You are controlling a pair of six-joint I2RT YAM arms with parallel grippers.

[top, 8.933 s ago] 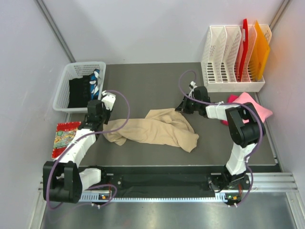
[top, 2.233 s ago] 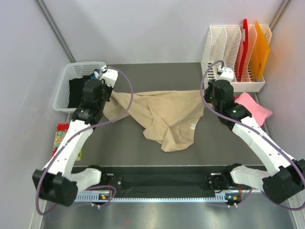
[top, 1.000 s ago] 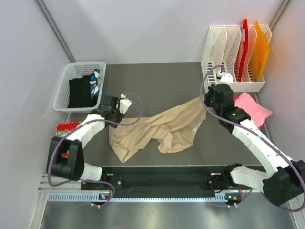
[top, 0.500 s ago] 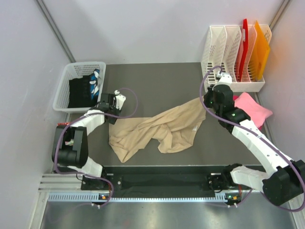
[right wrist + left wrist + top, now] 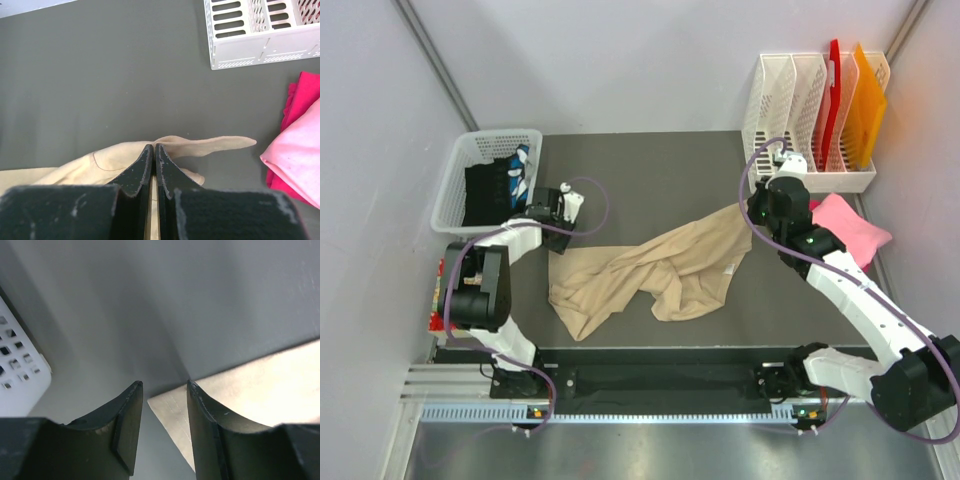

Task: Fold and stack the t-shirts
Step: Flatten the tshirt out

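A beige t-shirt (image 5: 650,270) lies crumpled across the middle of the dark mat. My right gripper (image 5: 757,212) is shut on the shirt's far right edge, which shows pinched between its fingers in the right wrist view (image 5: 200,145). My left gripper (image 5: 558,222) is open and low over the mat by the shirt's far left corner. In the left wrist view that corner (image 5: 170,402) lies flat between the open fingers (image 5: 131,410), not gripped. A folded pink t-shirt (image 5: 850,222) lies at the right, also in the right wrist view (image 5: 295,150).
A white basket (image 5: 485,180) with dark clothes stands at the far left; its corner shows in the left wrist view (image 5: 20,375). A white file rack (image 5: 810,130) with red and orange folders stands at the far right. A patterned cloth (image 5: 445,290) lies off the mat's left edge.
My left gripper let go of the shirt's left end, which dropped onto the mat, and has moved back toward the far left corner. My right gripper stays shut on the shirt.
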